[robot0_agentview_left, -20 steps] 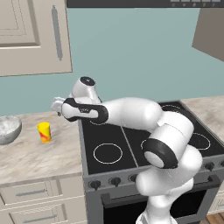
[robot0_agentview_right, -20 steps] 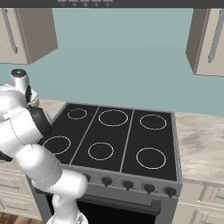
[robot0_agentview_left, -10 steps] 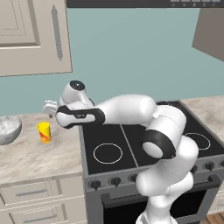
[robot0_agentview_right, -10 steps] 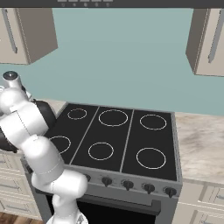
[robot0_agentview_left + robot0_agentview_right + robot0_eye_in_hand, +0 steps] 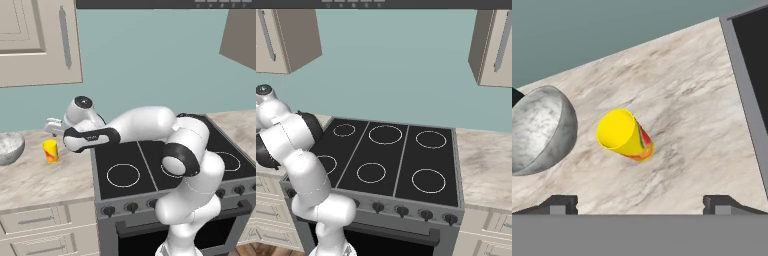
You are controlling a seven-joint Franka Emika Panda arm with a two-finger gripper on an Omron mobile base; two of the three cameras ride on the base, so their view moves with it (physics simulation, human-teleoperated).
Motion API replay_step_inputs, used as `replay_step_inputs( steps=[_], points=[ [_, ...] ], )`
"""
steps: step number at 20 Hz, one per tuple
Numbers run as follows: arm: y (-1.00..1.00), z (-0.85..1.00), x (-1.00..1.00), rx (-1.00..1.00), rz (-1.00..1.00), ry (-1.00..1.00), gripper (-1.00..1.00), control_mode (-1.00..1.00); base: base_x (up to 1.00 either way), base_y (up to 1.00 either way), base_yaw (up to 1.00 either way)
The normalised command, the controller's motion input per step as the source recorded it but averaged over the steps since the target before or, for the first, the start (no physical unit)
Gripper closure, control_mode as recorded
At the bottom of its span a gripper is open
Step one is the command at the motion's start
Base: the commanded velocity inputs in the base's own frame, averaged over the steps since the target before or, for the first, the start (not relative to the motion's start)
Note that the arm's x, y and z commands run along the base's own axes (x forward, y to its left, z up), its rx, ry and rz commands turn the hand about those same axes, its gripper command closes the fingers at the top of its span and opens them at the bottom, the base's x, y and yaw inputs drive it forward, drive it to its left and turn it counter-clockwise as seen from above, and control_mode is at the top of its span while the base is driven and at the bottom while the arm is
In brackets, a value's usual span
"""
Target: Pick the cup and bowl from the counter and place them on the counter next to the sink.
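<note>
Left base view: white arm [image 5: 145, 125] reaching left over counter [image 5: 45, 180], gripper [image 5: 640, 202] jaws spread wide above upright cup [image 5: 50, 151], nothing held; bowl [image 5: 9, 147] just beside cup

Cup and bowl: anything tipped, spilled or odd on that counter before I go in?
Nothing stands out. The cup stands upright on the counter, apart from the bowl, which sits level. No spill shows. The hand is open above them.

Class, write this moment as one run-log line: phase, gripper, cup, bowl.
phase: approach to cup | gripper: open, above counter, holding nothing | cup: upright on counter, untouched | bowl: beside cup, apart from it
</note>
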Motion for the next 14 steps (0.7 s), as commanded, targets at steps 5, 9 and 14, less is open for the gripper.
replay_step_inputs(
  steps=[5, 9, 14],
  points=[
    [0.00, -0.04, 0.03, 0.00, 0.00, 0.00, -1.00, -1.00, 0.00, 0.00, 0.00],
    [0.00, -0.16, 0.17, 0.00, 0.00, 0.00, -1.00, -1.00, 0.00, 0.00, 0.00],
    [0.00, -0.09, 0.17, 0.00, 0.00, 0.00, -1.00, -1.00, 0.00, 0.00, 0.00]
  ],
)
